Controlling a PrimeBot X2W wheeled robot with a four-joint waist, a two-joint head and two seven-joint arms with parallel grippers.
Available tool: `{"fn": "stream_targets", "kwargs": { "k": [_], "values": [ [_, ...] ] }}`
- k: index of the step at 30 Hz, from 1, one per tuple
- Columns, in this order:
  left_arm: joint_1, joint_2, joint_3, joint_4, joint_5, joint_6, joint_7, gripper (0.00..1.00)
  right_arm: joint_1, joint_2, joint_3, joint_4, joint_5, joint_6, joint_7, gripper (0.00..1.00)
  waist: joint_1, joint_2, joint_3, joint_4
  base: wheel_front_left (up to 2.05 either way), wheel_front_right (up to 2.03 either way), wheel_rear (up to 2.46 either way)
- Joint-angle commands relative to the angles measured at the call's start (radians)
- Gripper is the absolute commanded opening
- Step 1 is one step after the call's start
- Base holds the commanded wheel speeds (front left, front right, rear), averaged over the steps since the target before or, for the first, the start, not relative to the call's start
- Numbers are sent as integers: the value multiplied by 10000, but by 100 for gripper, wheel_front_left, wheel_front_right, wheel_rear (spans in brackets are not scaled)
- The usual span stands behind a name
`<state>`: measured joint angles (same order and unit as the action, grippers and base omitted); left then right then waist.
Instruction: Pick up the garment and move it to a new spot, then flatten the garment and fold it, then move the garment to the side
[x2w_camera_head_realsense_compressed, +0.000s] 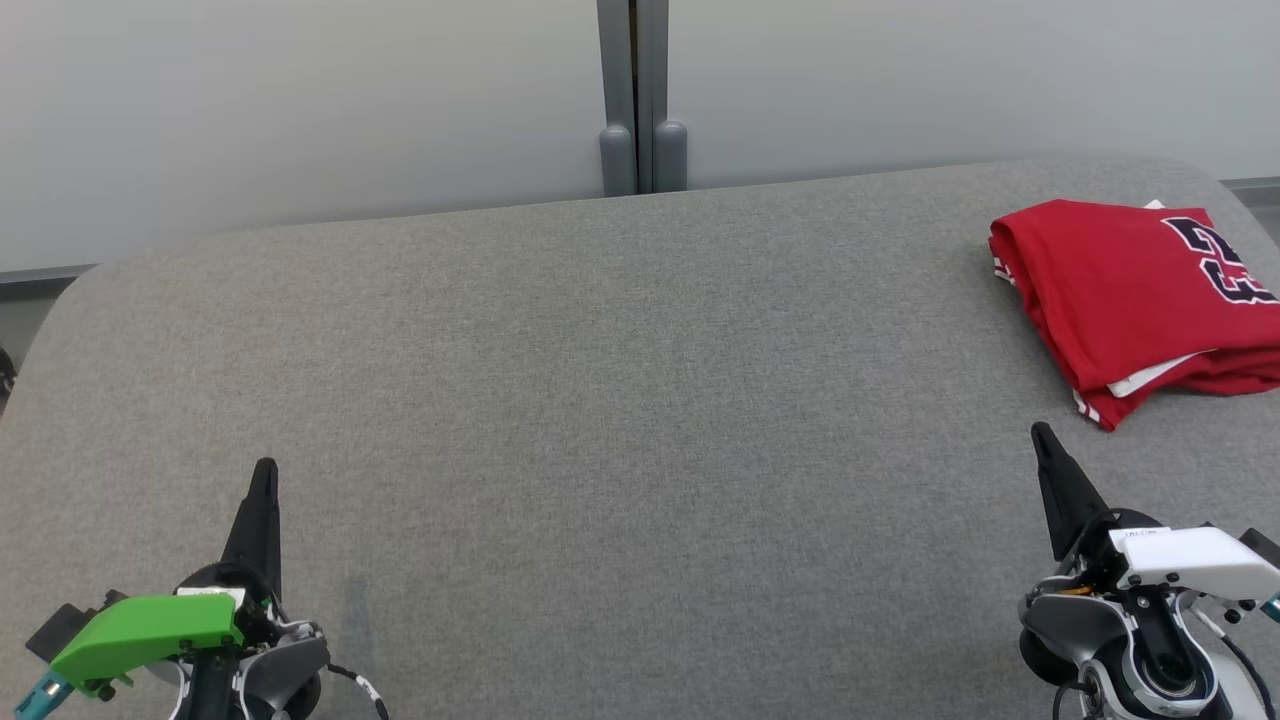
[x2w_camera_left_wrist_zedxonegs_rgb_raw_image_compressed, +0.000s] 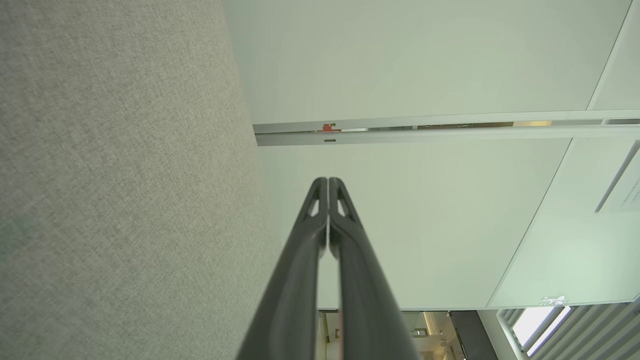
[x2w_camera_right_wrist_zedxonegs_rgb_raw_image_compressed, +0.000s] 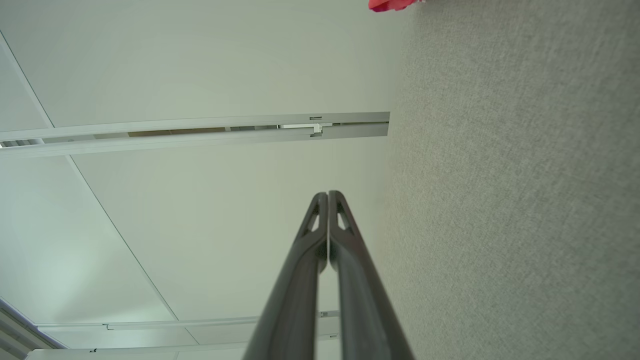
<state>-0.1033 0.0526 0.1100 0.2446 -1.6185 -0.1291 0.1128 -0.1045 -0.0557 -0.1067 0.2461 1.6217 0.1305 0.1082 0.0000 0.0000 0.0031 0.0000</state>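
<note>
Closest to the head camera, the left gripper (x2w_camera_head_realsense_compressed: 265, 468) rises from the lower left corner with a green cover (x2w_camera_head_realsense_compressed: 145, 630) over its wrist, and the right gripper (x2w_camera_head_realsense_compressed: 1041, 432) rises from the lower right under a white cover (x2w_camera_head_realsense_compressed: 1190, 560). Each one's two long dark fingers are pressed together into a single point with nothing between them. Both wrist views confirm this, the paired fingers meeting along their length at the tips and holding no cloth. Both grippers hover low over the grey fabric-covered table (x2w_camera_head_realsense_compressed: 640, 400), fingers pointing away from the robot toward the far edge. The garment (x2w_camera_head_realsense_compressed: 1110, 290), a red jersey with dark numerals edged in white and white trim, lies folded into a compact stack on the table. It sits just ahead of the right gripper's tip and slightly to that gripper's outer side, near it but not touching. From the left gripper it is well apart, across the bare width of the table. In the right wrist view a sliver of the red cloth shows at the top edge, beyond the fingertips. Past the table's far edge, straight ahead of both grippers, stands a pale wall (x2w_camera_head_realsense_compressed: 300, 100) split by a grey vertical post (x2w_camera_head_realsense_compressed: 640, 100), which lies between the lines of the two grippers.
</note>
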Motion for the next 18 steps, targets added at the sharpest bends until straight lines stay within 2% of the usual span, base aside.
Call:
{"fn": "stream_targets", "kwargs": {
  "k": [1,18],
  "values": [
    [-104,14,41,16,55,-55,9,0,-53,-5,-22,-36,-57,4,31,0,0,0,0,0,0,0,0],
    [-106,5,49,17,61,-56,21,0,-56,3,-39,-35,-58,4,55,0,0,0,0,0,0,0,0]
  ]
}}
